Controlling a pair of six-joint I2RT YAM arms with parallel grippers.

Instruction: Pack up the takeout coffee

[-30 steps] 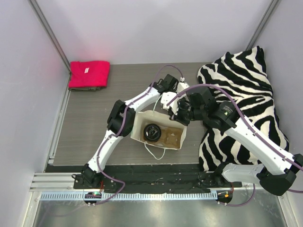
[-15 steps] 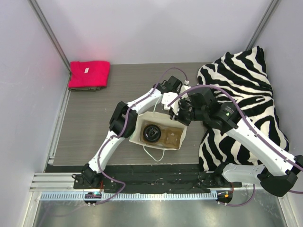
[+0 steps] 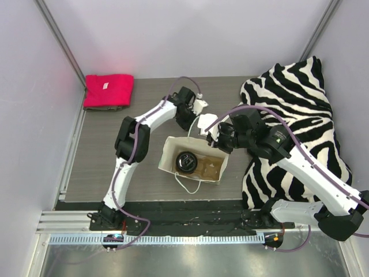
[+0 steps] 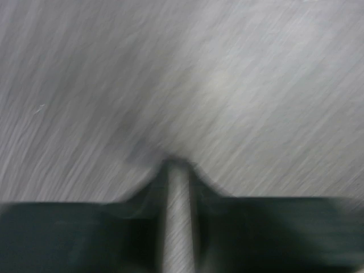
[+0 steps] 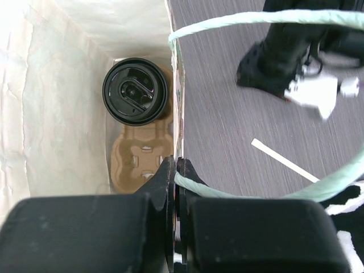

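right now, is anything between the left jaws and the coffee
Only the bag's far wall: the left jaws hang over the table beyond it. From above, nothing covers the lidded cup inside.

Right end effector (image 5: 175, 165) pinched closed

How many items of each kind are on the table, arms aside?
paper bag: 1
lidded cup: 1
carrier tray: 1
red cloth: 1
zebra-print cloth: 1
white stick: 1
Total: 6
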